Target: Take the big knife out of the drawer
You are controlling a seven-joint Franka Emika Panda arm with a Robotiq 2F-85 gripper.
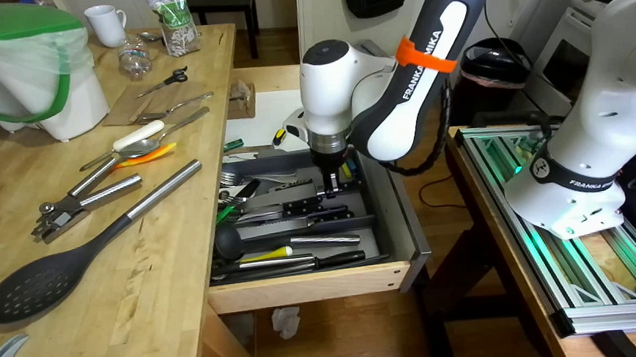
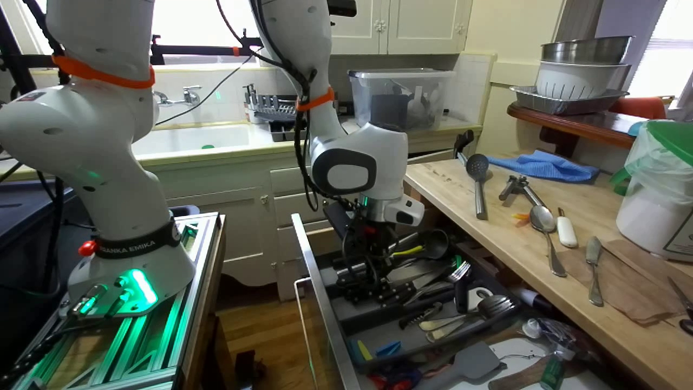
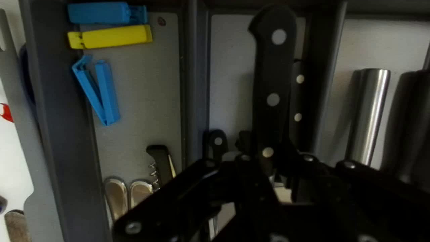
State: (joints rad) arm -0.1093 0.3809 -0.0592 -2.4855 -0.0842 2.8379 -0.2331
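One big knife (image 3: 272, 75) sits inside the drawer (image 1: 311, 287), its blade running left toward the wooden table (image 1: 157, 264) in an exterior view, its grip end to the right. The gripper (image 1: 332, 190) is closed on that end, jaws on either side; whether the blade touches the tray (image 3: 228, 74) I cannot tell. The grasp looks made, so the step in hand is probably the lift. Next calls for a straight, steady rise, clear of the neighbouring riveted handle (image 3: 297, 97) just right of it in the wrist view.
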